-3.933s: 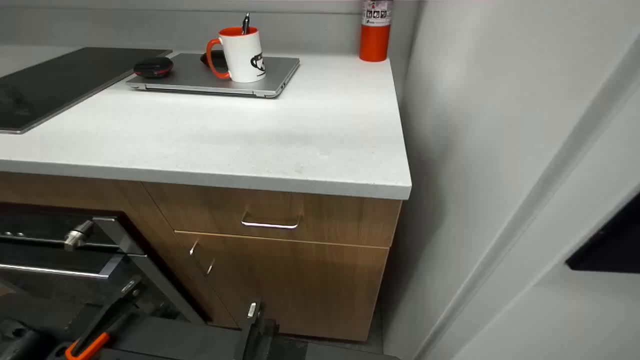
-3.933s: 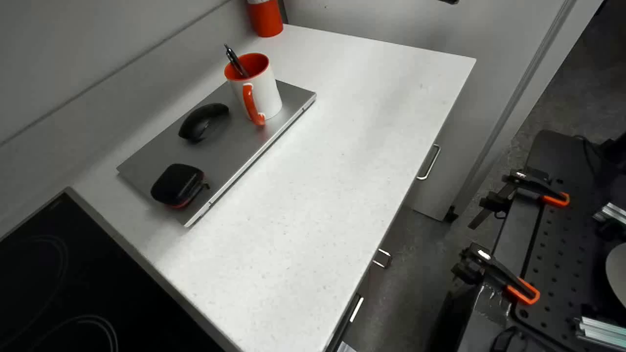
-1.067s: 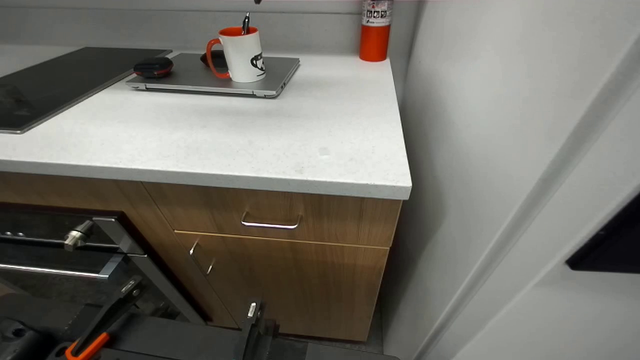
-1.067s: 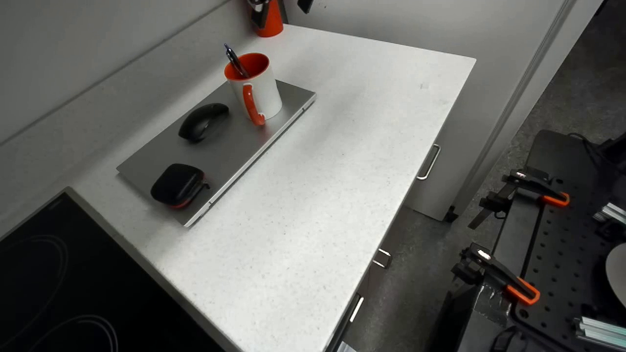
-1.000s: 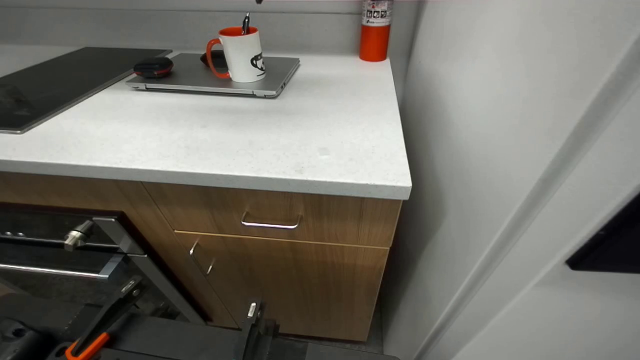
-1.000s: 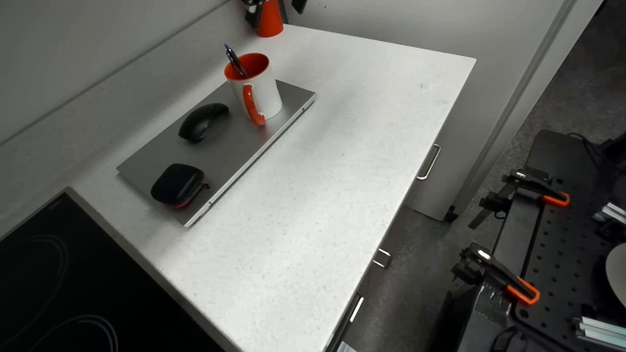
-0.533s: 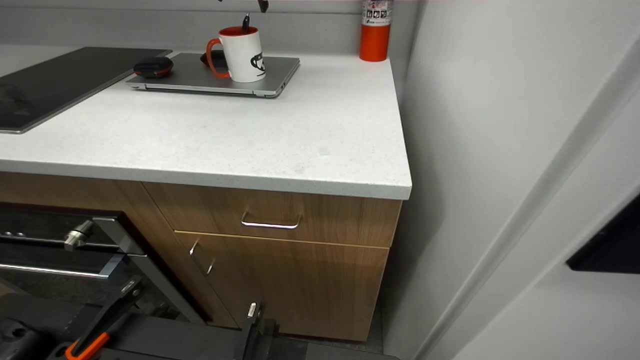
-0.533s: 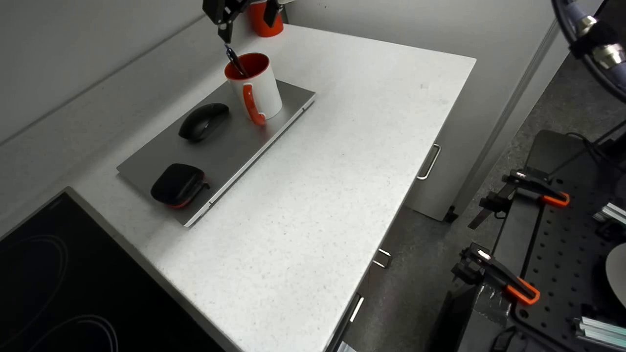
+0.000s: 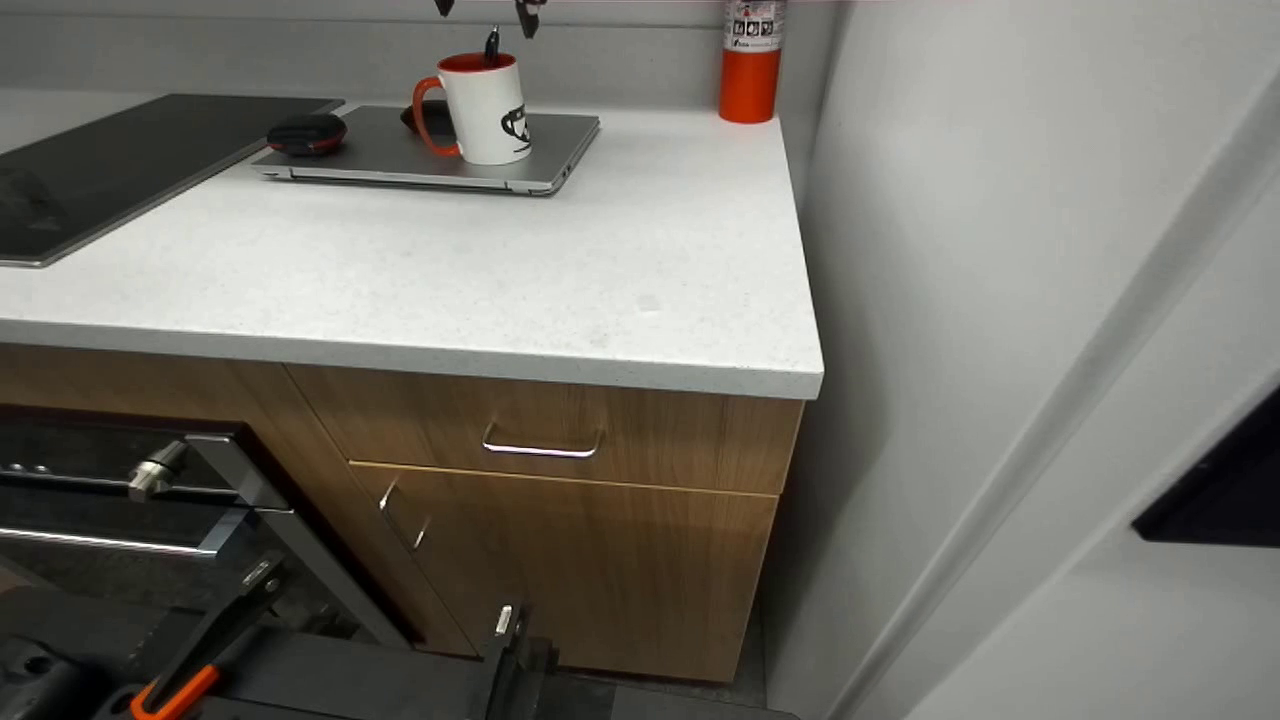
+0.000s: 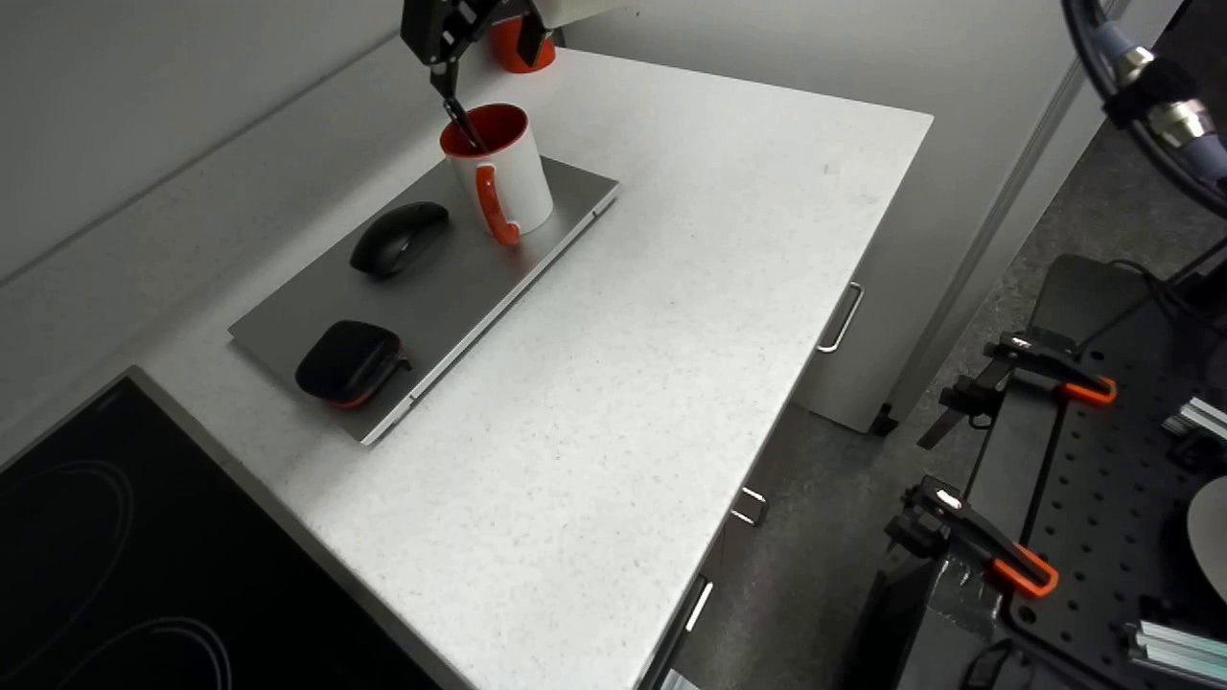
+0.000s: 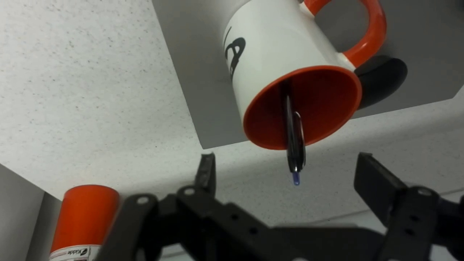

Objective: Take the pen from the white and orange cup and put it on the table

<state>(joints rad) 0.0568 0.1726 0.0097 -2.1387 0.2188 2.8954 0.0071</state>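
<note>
Because the pen [image 11: 295, 145] stands in the white and orange cup [image 9: 487, 115] with only its upper part clear of the rim, the coming move turns on how that slim barrel lies to the end effector [image 11: 286, 166] above the cup. The wrist view shows the fingers [image 11: 206, 172] spread wide and holding nothing, one on the cup's handle side and the other opposite, with the pen's free end between them, roughly midway and with a gap either side. Its long axis slants up out of the cup towards the back wall [image 9: 620, 70] and runs crosswise to the line joining the fingertips, so drawing them together should pinch it across its thin width. How far the pads reach down past the pen's top is hard to tell; my guess is that a slight descent towards the cup is wanted before closing. This looks like the lining-up step, with the pick and the placing both to come. A pull along the pen's own slant seems safest, since a sideways tug could catch the rim and tip the cup on the closed laptop [image 10: 441, 297] beneath it. Bare tabletop [image 9: 650, 220] in front of the cup would suit the laying down.
</note>
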